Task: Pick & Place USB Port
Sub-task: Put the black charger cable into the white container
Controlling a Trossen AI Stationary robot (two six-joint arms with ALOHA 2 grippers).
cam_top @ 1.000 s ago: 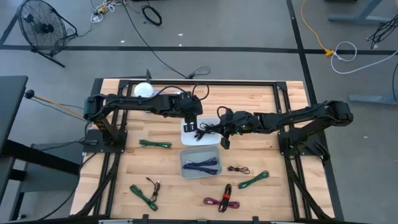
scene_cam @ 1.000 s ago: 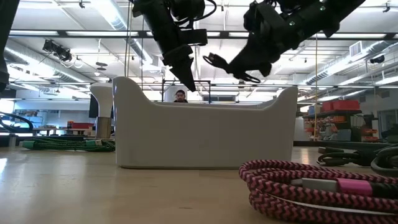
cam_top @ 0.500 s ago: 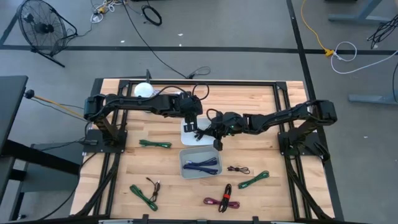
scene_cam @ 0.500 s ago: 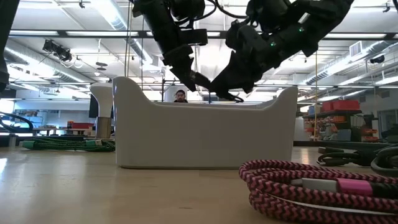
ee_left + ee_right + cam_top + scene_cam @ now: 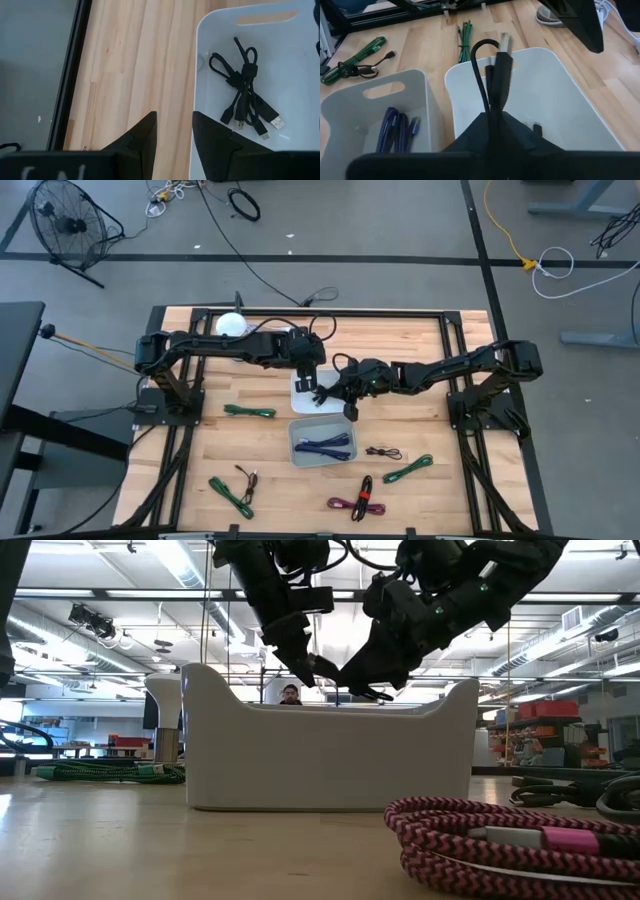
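Already one black cable (image 5: 243,95) lies in the white bin (image 5: 555,100) — the right gripper (image 5: 495,82) hovers above it, pinching another cable (image 5: 482,65), not yet released.

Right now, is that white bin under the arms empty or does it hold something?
Not empty. The left wrist view shows a bundled black cable lying on the floor of the white bin.

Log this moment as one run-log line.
right gripper: shut on black cable, over white bin | left gripper: open, above bin rim | black cable bundle in bin | blue cable in grey bin
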